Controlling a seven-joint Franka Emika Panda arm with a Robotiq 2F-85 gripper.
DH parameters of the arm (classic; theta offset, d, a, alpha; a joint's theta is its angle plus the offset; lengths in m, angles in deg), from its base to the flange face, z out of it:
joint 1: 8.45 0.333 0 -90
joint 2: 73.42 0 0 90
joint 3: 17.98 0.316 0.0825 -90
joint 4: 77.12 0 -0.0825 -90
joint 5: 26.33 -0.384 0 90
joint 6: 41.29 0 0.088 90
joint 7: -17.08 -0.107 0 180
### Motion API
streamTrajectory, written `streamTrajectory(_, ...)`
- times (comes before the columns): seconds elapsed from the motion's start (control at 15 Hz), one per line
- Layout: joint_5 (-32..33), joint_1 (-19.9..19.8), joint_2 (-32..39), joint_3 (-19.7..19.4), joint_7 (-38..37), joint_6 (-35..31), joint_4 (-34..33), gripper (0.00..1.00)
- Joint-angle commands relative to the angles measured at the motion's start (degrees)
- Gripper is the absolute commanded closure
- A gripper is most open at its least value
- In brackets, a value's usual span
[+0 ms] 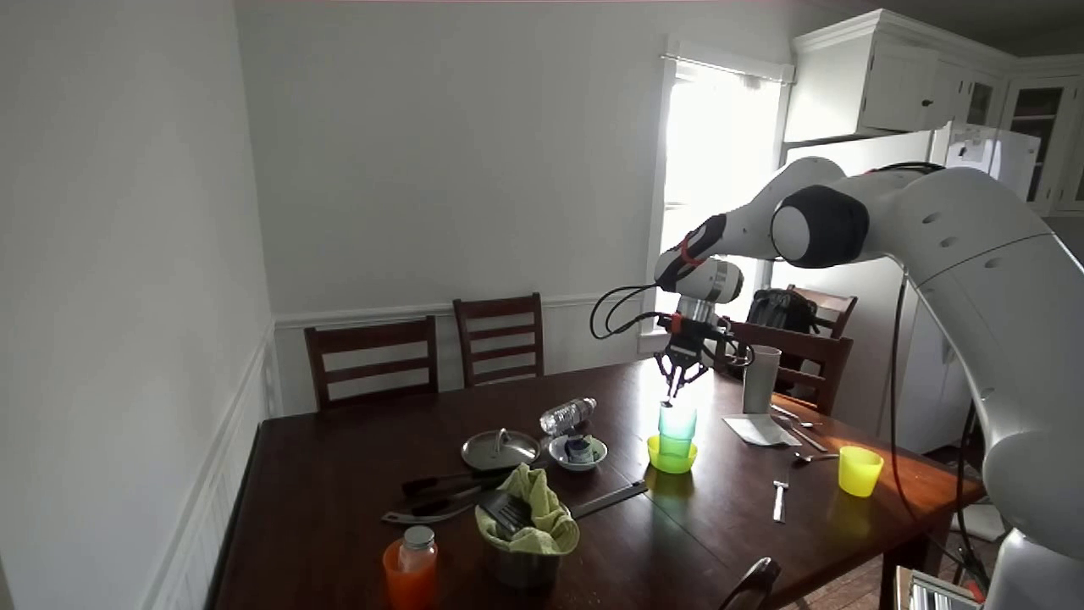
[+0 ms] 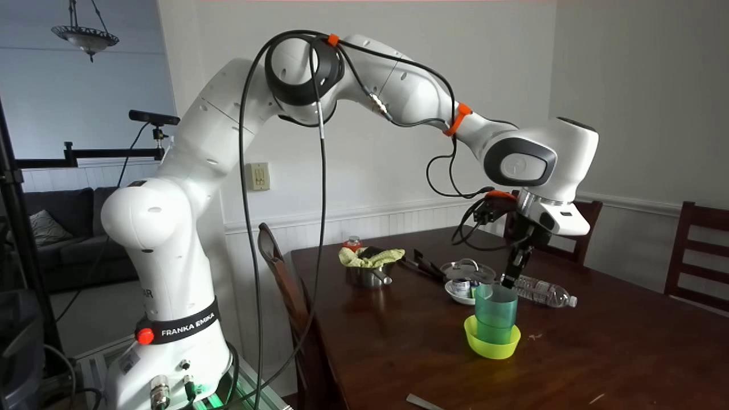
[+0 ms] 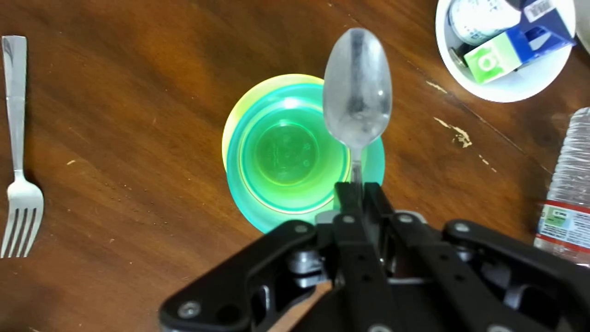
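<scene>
Your fingers [image 3: 345,196] are clenched on a metal spoon [image 3: 357,92], pinching its handle close to the neck, with the scoop end reaching out ahead of them in the wrist view. Below the fingers a blue-green cup [image 3: 286,154] stands upright in a yellow bowl [image 2: 493,350], and the spoon overlaps one side of its rim; whether metal touches plastic (looking down flattens height) you cannot tell. Hold the squeeze firm, since so slim a handle could well swivel if it catches. Judge height from both exterior views, where the fingertips sit near the cup's rim, and favour small, slow moves: the spoon's tip lies outside the cup's outline, and the cup's middle lies ahead and left of the fingertips, so a sideways drift at rim level might tip it. Well to the left of the fingers, a fork [image 3: 17,157] lies on the worktop [image 3: 115,207]. Ahead and right is a white bowl [image 3: 500,92] of small packages [image 3: 493,60]; to the right, a plastic bottle [image 3: 569,184] lies on its side.
</scene>
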Motion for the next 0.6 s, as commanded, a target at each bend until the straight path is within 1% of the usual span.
streamTrajectory(0.0, -0.4, -0.3, -1.0, 0.3, -1.5, 1.8, -0.2, 0.98)
streamTrajectory(0.53, 0.4, 0.7, -1.7, -0.2, -2.5, 2.2, 1.2, 0.98)
